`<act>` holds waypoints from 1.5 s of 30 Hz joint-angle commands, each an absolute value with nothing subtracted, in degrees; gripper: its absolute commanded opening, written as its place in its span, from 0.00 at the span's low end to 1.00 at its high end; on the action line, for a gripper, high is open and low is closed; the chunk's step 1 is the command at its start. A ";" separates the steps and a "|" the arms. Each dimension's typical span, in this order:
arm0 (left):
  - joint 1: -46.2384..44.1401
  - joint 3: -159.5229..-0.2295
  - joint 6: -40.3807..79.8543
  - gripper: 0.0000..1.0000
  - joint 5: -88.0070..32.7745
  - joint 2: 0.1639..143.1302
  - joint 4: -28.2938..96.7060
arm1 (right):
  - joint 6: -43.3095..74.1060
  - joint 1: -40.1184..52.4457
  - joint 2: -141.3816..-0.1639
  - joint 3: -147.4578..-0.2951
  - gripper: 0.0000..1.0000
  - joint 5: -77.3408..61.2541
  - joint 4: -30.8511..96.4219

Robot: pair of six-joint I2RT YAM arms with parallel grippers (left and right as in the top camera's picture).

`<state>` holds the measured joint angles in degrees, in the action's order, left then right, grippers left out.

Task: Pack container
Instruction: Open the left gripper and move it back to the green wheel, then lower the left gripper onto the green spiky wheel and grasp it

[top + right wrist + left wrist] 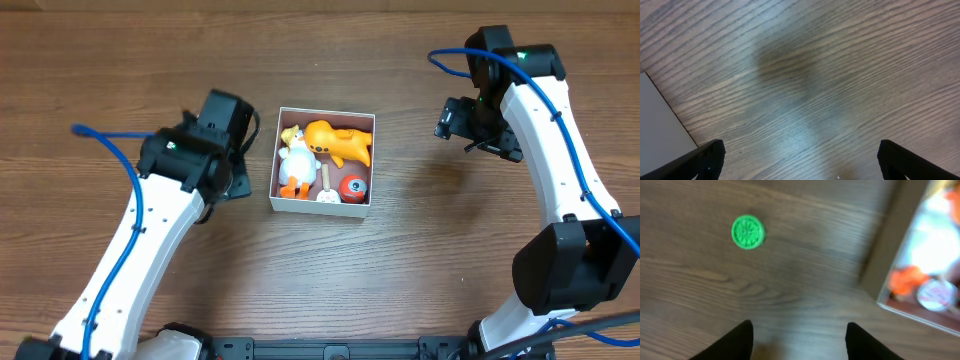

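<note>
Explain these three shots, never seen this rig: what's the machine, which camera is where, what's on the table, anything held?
Two white robot arms with blue cables stand at a brown wooden table. The wide picture looks down from above; each of the other two comes from a camera on one wrist, with that arm's own dark fingers along the bottom edge.

Between the arms sits the square white-walled container, holding an orange plastic animal, a white duck-like toy and a small red ball toy.

The left wrist view shows a small round green disc lying on the wood beside the box.

The left gripper and right gripper both stand open; neither holds anything.
</note>
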<state>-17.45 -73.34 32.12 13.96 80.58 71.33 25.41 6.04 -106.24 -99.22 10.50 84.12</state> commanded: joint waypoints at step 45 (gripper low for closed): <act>10.63 -65.69 18.04 0.77 2.33 101.16 49.12 | 25.30 6.02 -104.14 -100.36 1.00 10.92 84.09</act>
<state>10.39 -65.91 19.05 1.32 100.68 49.60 25.43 6.04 -106.24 -99.22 10.50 84.12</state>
